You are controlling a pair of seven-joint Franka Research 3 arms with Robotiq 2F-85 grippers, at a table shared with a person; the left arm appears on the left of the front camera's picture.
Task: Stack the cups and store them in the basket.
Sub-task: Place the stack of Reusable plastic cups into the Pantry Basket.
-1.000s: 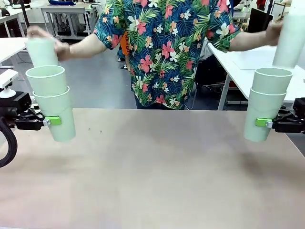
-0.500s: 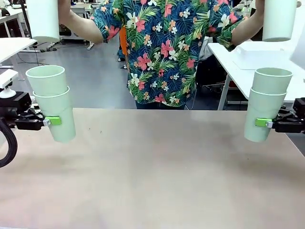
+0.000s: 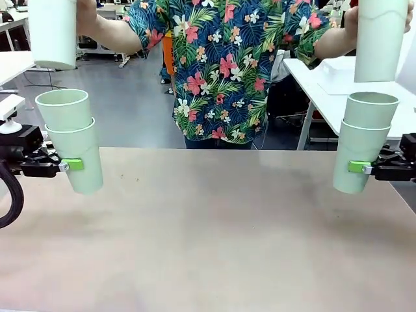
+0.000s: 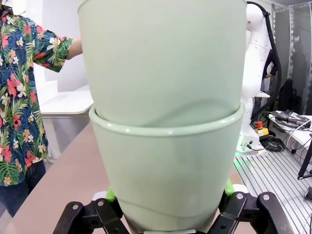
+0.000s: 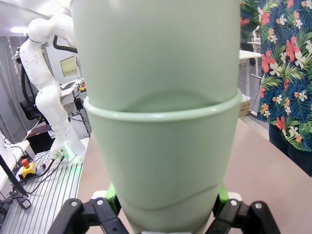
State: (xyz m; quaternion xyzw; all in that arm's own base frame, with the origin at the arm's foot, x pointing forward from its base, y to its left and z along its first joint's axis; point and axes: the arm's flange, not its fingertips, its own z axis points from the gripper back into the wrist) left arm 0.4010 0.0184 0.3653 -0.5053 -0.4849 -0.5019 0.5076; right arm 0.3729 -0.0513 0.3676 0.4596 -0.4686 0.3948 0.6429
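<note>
Over by the left edge of the tabletop [image 3: 214, 247], toward its far corner, the left claw [image 3: 73, 165] holds the left stack [image 3: 70, 140]. It is two cups nested upright, pinched by the lower one and hanging clear of the surface. In the left wrist view the green pads [image 4: 111, 195] press in on either side of that lower cup. Above it the person [image 3: 227, 65] holds a third cup [image 3: 52, 32], well apart from the stack's open rim. A second ago that cup sat low beside the stack's top. It then went up high, and now it is easing back down.

Across at the right edge, the right claw [image 3: 359, 168] mirrors this, pinching the lower cup of the right stack [image 3: 364, 146], which leans slightly. The person's other hand holds another cup [image 3: 380, 39] almost directly over it, its base near the rim but not touching. That cup too has swung in from the side and dropped a little in the last half second.

So both claws are simply offering steady targets, and the next thing should be a cup sliding into each stack, making three and three. That leaves the joining of the two stacks and the storing. A white thing [image 3: 335, 68] on the side table beyond the right stack may be the basket, though I can't tell from here.
</note>
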